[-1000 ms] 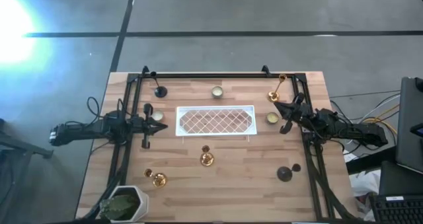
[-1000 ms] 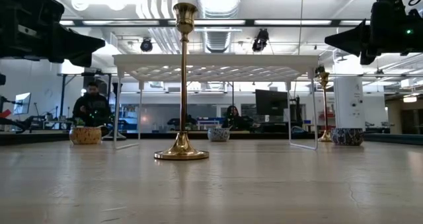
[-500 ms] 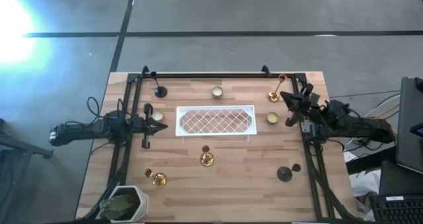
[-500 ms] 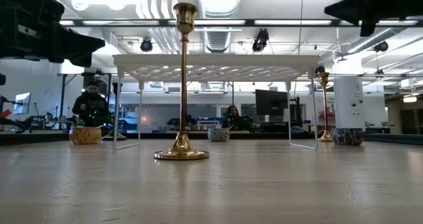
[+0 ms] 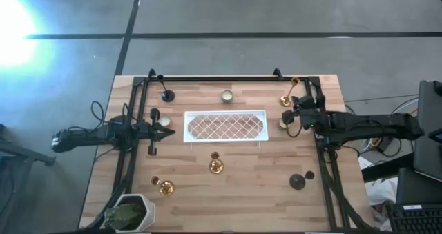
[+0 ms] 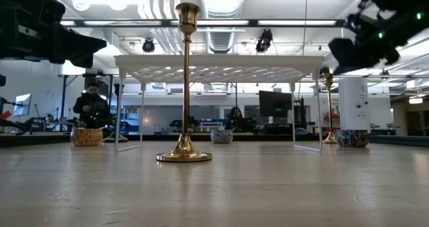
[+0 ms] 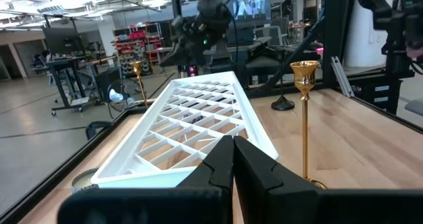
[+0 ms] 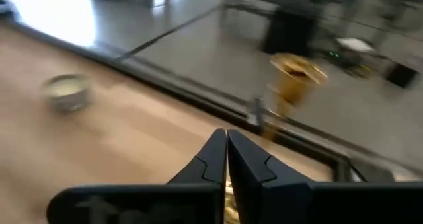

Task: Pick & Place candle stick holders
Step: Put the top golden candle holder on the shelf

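Since the earlier frame the right claw (image 5: 293,117) has swung in over the surface (image 5: 242,186), pinched shut and empty, near a gold candle stick holder (image 5: 287,96) at the far right corner. The left claw (image 5: 168,132) is closed beside the white tray (image 5: 225,114). Another gold holder (image 5: 216,165) stands just in front of the tray.

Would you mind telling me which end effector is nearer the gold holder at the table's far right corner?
Right. The right end effector hovers just beside that gold holder, while the left end effector waits beyond the white tray.
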`<state>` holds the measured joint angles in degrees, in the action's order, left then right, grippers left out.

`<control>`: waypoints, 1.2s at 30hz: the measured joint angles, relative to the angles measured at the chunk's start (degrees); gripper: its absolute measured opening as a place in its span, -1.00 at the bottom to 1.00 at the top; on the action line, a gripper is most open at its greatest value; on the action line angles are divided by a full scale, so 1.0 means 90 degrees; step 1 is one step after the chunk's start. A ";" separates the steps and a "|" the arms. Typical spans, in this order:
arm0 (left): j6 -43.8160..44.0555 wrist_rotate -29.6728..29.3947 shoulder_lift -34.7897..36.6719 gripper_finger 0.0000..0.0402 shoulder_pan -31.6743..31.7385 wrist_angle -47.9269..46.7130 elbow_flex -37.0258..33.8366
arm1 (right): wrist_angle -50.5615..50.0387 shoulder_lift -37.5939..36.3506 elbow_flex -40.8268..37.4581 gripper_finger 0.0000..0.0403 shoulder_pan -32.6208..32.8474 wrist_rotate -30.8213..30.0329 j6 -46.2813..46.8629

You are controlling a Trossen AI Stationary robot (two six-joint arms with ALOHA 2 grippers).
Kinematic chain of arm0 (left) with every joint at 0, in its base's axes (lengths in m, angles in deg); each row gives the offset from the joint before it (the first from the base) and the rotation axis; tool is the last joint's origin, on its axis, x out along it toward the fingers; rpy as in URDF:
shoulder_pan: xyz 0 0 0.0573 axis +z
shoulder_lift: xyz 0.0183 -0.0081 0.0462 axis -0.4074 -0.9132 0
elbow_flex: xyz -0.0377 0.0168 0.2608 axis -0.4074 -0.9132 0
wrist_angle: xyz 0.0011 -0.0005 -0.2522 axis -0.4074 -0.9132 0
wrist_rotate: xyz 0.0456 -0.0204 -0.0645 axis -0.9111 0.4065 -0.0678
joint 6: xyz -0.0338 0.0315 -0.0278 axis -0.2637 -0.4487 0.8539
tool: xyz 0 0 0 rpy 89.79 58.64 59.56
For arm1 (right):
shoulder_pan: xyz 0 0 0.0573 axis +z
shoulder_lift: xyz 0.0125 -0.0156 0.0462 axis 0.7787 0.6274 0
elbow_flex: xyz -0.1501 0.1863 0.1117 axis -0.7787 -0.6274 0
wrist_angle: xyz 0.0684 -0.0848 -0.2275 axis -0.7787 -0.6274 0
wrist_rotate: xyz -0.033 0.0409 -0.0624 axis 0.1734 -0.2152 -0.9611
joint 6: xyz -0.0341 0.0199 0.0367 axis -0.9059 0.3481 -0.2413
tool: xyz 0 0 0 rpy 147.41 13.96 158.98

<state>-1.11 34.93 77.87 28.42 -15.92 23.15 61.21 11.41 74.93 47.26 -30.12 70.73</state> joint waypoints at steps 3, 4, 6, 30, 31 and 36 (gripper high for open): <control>0.0001 -0.0002 0.0000 -0.93 0.0000 -0.0002 0.0001 | 0.0318 -0.0147 -0.0593 -0.96 0.0001 -0.0508 0.0595; 0.0001 -0.0002 -0.0002 -0.93 0.0000 0.0000 0.0000 | 0.0579 -0.0190 -0.0807 -0.96 0.0000 -0.0662 0.0626; 0.0002 -0.0001 -0.0001 -0.93 0.0000 -0.0001 0.0000 | 0.1237 -0.0251 -0.1233 -0.96 -0.0002 -0.0889 0.0504; 0.0002 -0.0002 -0.0001 -0.93 0.0000 -0.0002 0.0001 | 0.3830 -0.0204 -0.2148 -0.33 -0.0322 -0.1084 -0.0814; 0.0002 -0.0002 -0.0001 -0.93 0.0000 -0.0002 0.0000 | 0.3862 -0.0183 -0.2148 -0.30 -0.0362 -0.1079 -0.0791; 0.0001 0.0000 -0.0002 -0.93 0.0000 -0.0002 0.0001 | 0.4307 0.0037 -0.2148 -0.17 -0.0652 -0.0713 -0.0789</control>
<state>-1.10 34.93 77.84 28.42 -15.94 23.16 99.97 11.75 55.60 41.39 -36.54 63.62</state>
